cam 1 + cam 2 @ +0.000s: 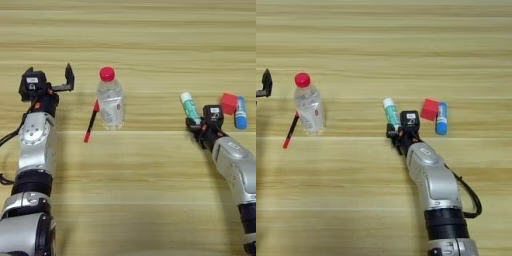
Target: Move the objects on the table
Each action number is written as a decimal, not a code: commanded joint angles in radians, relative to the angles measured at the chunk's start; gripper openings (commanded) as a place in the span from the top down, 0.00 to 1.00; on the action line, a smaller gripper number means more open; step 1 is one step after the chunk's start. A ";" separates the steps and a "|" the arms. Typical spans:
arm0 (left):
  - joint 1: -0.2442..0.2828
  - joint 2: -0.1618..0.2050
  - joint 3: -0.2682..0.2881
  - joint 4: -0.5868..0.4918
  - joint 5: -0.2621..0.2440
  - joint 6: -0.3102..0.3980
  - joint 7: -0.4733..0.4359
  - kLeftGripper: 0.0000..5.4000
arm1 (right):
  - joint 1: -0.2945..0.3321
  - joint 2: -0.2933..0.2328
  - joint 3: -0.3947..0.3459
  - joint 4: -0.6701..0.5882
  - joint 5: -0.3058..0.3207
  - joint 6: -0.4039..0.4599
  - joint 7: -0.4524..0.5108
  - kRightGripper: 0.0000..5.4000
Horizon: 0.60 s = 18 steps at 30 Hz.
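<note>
A white-and-green tube (189, 106) lies at the right of the table (135, 190), and my right gripper (195, 122) is shut on its near end, which the fingers hide. Just right of it sit a red cube (229, 103) and a blue tube with a blue cap (241, 113), touching each other. A clear plastic bottle with a red cap (110, 100) stands upright left of centre. Against its left side lies a thin red-and-black marker (91, 121). My left gripper (48, 76) is open and holds nothing, a little left of the bottle.
Bare wood stretches across the far quarter of the table and across the near middle between my two arms. A black cable (472, 197) loops beside my right forearm.
</note>
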 commanded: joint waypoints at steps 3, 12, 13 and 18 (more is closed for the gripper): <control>0.000 0.003 0.000 -0.004 0.015 0.000 0.005 0.00 | 0.007 0.028 0.018 -0.029 0.032 0.055 0.011 0.70; 0.001 0.001 -0.001 -0.009 0.015 0.001 0.006 0.00 | 0.006 0.051 0.056 -0.046 0.036 0.071 0.014 0.70; 0.004 0.000 -0.001 -0.014 0.015 0.002 0.006 0.00 | 0.008 0.057 0.058 -0.048 0.043 0.071 0.018 0.70; 0.013 0.000 -0.002 -0.033 0.014 0.008 0.007 0.00 | 0.010 0.068 0.056 -0.043 0.053 0.062 0.021 0.70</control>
